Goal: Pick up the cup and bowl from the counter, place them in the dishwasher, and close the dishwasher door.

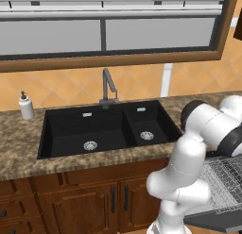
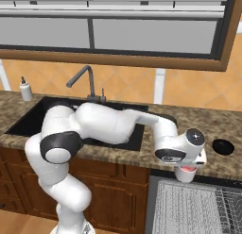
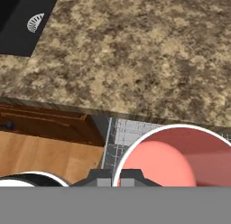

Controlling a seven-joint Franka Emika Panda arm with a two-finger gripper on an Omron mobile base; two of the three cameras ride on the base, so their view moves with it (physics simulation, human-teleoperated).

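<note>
Gripper (image 2: 188, 168) clamped on cup (image 2: 187, 173), lower right, above dishwasher rack (image 2: 189, 204) | bowl (image 2: 222, 146) waiting on counter (image 2: 198, 120) | risk: thin rim grip, cup slipping or tipping on wires

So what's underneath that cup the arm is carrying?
Below the cup is the dishwasher with its light grey wire rack pulled out, just past the counter edge. The rack looks empty where visible; the cup covers part of it in the hand view.

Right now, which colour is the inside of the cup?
Red-pink inside the cup, clearest in the hand view.
</note>
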